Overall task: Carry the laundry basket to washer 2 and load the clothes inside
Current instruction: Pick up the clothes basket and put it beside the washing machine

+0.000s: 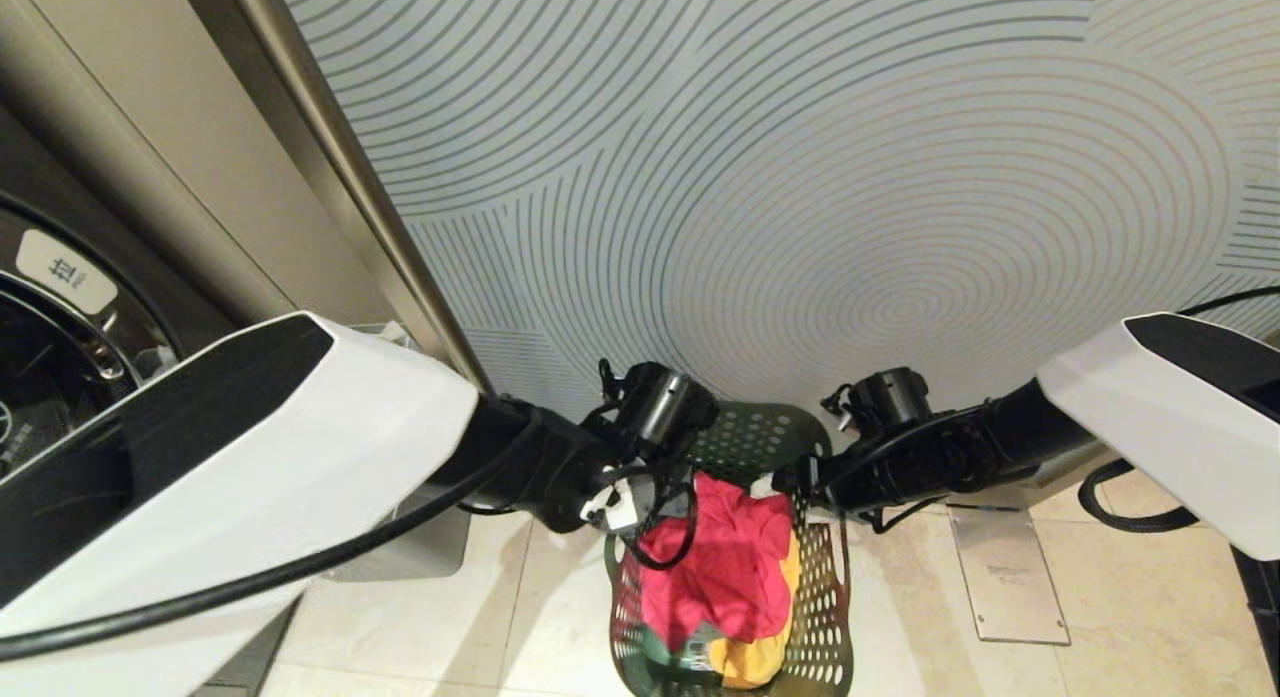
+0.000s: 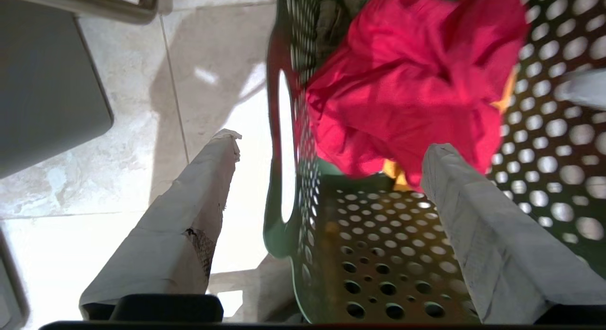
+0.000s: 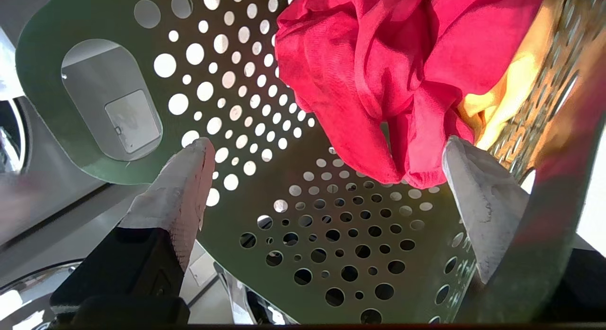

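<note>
While both arms reach down together, the left gripper (image 2: 326, 159) stands wide open and holds nothing; one padded finger is outside the wall of the dark green perforated plastic laundry basket (image 1: 825, 617), the other finger inside it, so the wall and its long handle slot lie between them. The right gripper (image 3: 326, 155) is also spread wide and empty. Its fingers seem to straddle the opposite wall, but I cannot tell this for sure.

In the head view the basket stands on the pale tiled floor (image 1: 1130, 617) at about 6 o'clock, between the two wrists, with its long axis running from 12 to 6. The left wrist meets the rim at about 10 o'clock of the basket, the right wrist at about 2 o'clock; both look equally near. Inside lies a bright pink-red soft garment (image 1: 725, 567) on top of a yellow-orange one (image 1: 765, 657).

A dark front-loading washer with chrome-ringed door (image 1: 60, 357) shows at 9 o'clock; its number is not readable. I judge that each gripper must close on its own side of the rim before lifting.
</note>
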### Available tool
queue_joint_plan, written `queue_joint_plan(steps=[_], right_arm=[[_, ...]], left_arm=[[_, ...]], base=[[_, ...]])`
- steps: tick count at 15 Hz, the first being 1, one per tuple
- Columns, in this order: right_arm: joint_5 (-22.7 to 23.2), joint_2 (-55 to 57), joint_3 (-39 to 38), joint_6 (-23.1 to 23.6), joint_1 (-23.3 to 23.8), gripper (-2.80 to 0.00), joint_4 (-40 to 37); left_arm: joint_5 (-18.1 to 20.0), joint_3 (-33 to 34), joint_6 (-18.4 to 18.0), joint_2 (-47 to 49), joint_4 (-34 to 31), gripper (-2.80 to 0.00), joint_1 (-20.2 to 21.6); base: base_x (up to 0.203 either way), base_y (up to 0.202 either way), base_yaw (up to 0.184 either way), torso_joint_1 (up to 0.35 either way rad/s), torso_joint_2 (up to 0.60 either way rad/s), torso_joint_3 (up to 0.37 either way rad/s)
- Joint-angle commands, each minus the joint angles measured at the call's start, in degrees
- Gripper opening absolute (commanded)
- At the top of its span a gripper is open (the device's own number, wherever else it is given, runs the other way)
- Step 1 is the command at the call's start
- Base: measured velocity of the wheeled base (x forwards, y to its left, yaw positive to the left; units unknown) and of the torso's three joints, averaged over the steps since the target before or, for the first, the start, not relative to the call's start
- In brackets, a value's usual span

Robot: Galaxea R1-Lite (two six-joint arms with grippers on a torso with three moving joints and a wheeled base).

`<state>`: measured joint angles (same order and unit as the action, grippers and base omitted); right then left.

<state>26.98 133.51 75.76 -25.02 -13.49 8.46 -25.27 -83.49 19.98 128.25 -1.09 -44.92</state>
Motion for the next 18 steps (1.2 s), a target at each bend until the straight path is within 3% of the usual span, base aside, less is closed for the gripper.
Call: queue_joint_plan(steps=[1, 4, 8, 12, 16, 18], right_arm=[[0.2, -0.1, 0.0, -0.1, 0.0, 0.0, 0.1], [0.1, -0.3, 0.0, -0.1, 0.0, 0.0, 0.1], [0.2, -0.1, 0.0, -0.1, 0.0, 0.0, 0.1], [0.6, 0.1, -0.5, 0.2, 0.0, 0.0, 1.5], [1.4, 1.1, -1.3, 0.4, -0.7, 0.0, 4.5], [1.3, 1.6, -1.2, 0.3, -0.8, 0.0, 4.5]], left_arm=[[-0.1, -0.4, 0.1, 3.9, 0.7, 0.0, 0.9], [-0.2, -1.3, -2.5, 8.6, 6.9, 0.0, 2.6], [0.0, -1.2, -2.7, 10.9, 7.0, 0.0, 3.4], [7.5, -1.2, -2.5, 10.6, 5.8, 0.0, 3.7], [12.4, -1.2, -0.5, 11.2, 5.2, 0.0, 3.7], [12.6, -1.2, 0.8, 11.7, 5.1, 0.0, 3.6]], base=[[0.0, 0.0, 0.0, 0.0, 0.0, 0.0], [0.0, 0.0, 0.0, 0.0, 0.0, 0.0], [0.0, 0.0, 0.0, 0.0, 0.0, 0.0], [0.0, 0.0, 0.0, 0.0, 0.0, 0.0], [0.0, 0.0, 0.0, 0.0, 0.0, 0.0], [0.0, 0.0, 0.0, 0.0, 0.0, 0.0]])
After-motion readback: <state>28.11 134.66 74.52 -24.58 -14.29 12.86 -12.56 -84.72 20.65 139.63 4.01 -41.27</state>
